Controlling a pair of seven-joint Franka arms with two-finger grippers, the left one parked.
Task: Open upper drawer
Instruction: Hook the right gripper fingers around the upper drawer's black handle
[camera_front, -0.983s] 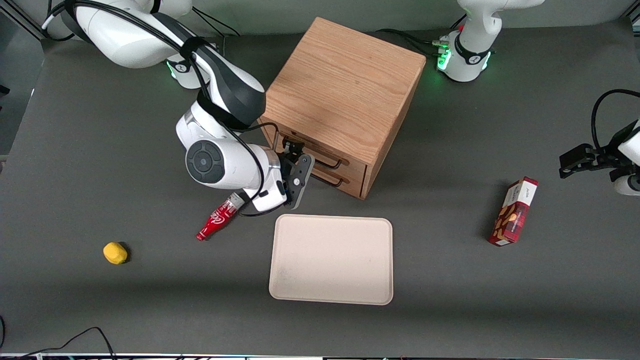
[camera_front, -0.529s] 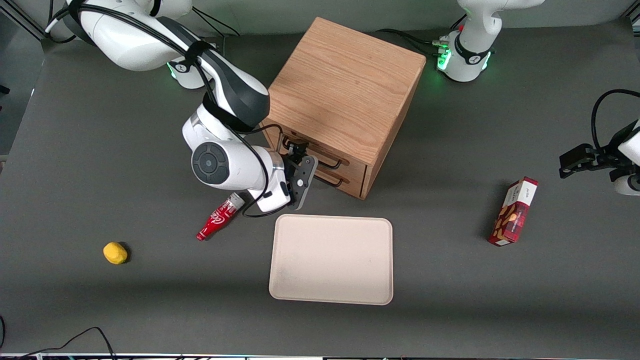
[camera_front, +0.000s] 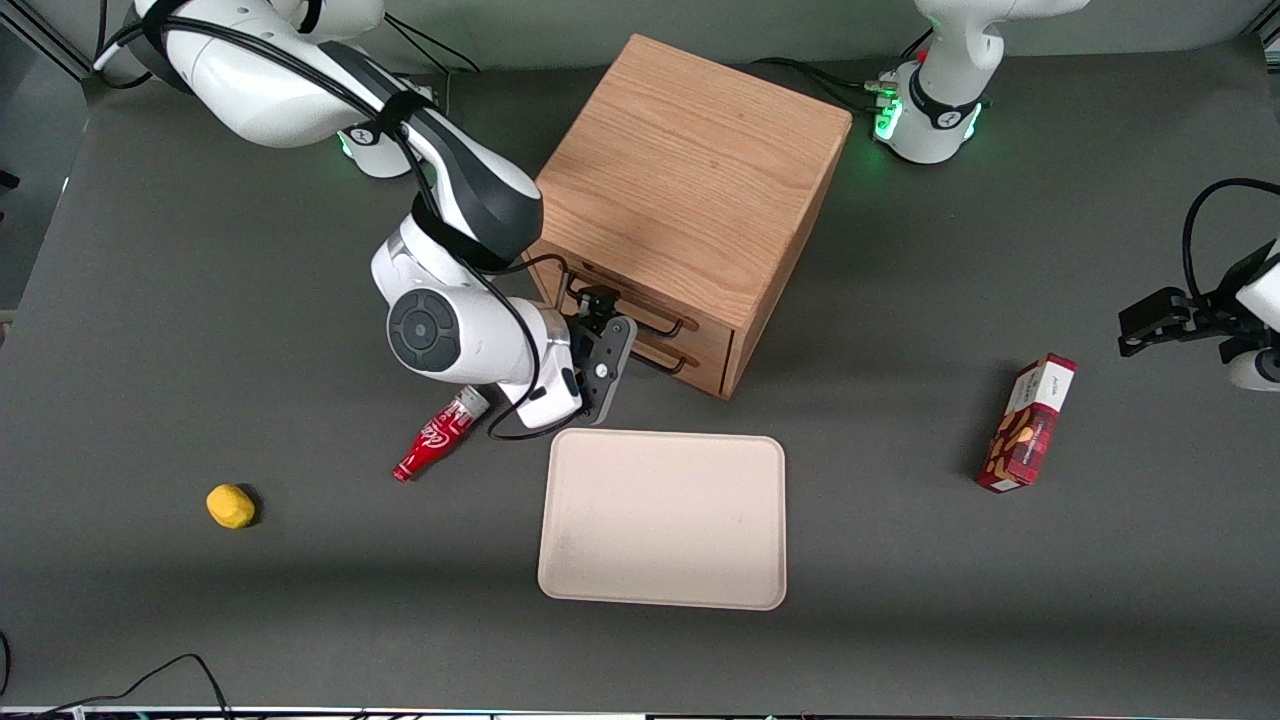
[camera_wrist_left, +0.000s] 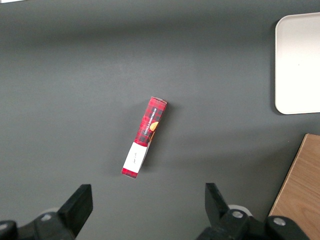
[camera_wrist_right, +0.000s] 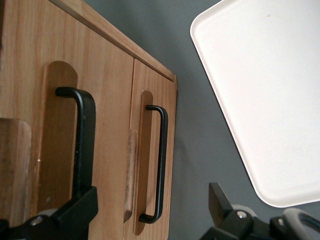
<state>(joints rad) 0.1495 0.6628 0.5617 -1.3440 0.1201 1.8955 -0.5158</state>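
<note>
Oak upper drawer (camera_front: 640, 315) shut; spread claw (camera_front: 597, 318) seemingly straddles its handle (camera_wrist_right: 82, 145).

White script on the red bottle (camera_front: 437, 438) resembles the Coca-Cola logo; not fully legible. Red carton (camera_front: 1028, 424) near the parked arm's end of the table (camera_front: 150, 300): small printing on its white panel and red face, unreadable in front and left wrist views. Nothing else readable.

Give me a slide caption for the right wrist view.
Open gripper closing in on the upper drawer's black bar handle, tray alongside.
</note>
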